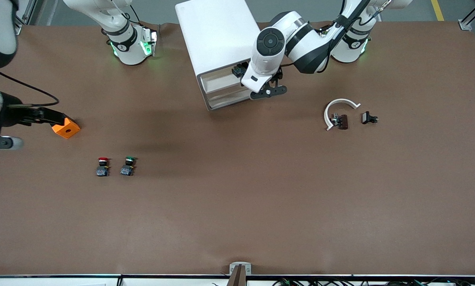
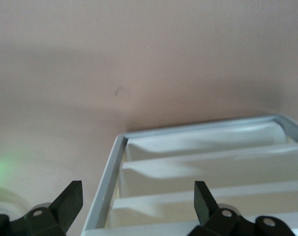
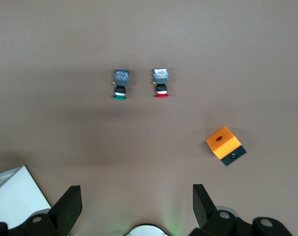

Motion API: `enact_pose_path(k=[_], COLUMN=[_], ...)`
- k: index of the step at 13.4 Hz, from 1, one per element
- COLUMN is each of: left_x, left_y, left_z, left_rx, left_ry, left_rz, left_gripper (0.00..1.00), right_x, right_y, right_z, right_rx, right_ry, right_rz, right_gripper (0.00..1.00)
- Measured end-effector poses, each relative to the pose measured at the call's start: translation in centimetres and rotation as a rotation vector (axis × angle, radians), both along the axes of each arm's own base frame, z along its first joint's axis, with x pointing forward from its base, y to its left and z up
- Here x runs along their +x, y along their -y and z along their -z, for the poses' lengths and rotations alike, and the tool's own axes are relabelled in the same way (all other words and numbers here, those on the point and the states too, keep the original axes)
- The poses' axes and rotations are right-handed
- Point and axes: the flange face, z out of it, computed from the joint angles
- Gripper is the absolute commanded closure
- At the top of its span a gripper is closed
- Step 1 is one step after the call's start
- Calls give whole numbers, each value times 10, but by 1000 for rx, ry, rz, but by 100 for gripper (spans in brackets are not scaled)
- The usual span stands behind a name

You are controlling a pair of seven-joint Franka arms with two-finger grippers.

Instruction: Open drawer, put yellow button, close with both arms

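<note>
The left gripper [image 1: 270, 92] hangs with its two fingers spread wide and nothing between them, just in front of the white cabinet [image 1: 217, 35], at the upper part of the cabinet's front and toward the left arm's end of it. Whether it touches the cabinet cannot be told. The left wrist view looks down between the parted fingers [image 2: 72, 194] onto the stacked cream drawer fronts inside their pale frame. The drawer [image 1: 219, 79] is the uppermost of these fronts, directly under the cabinet's top; whether it stands out from the ones below cannot be judged. The right gripper [image 3: 136, 191] is moving high over the table, also open and empty. Its wrist view looks down on the red-capped button [image 1: 102, 167] and the green-capped button [image 1: 127, 166], which stand side by side toward the right arm's end of the table. An orange block [image 1: 66, 128] lies farther from the front camera than the two buttons. Toward the left arm's end of the table lie a white curved piece [image 1: 340, 104], a small dark brown part [image 1: 342, 121] touching it, and a small black part [image 1: 369, 118] just beside them.
</note>
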Motion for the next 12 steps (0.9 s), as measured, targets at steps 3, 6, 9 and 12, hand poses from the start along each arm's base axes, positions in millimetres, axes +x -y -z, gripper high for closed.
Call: enact_pose_path(k=[3,6,9,12], left_x=[-17,-29,-30,-28], left_y=[7,13,14,14], left_z=[4,9,15,18], left_rx=[8,15,22,27], left_ry=[-29,-52,-66,-73], left_rz=[-17,-27,-35,-35], left_gripper=[0,0,0,0], right_x=[-6,-8,-10,-10], right_y=[43,55,66,67], right_z=[-1,0,-1,-19], right_rx=[20,23,21,17], right_ry=[-19,-22,-21,13], right_rz=[-3,8,26,28], right_gripper=[0,0,0,0])
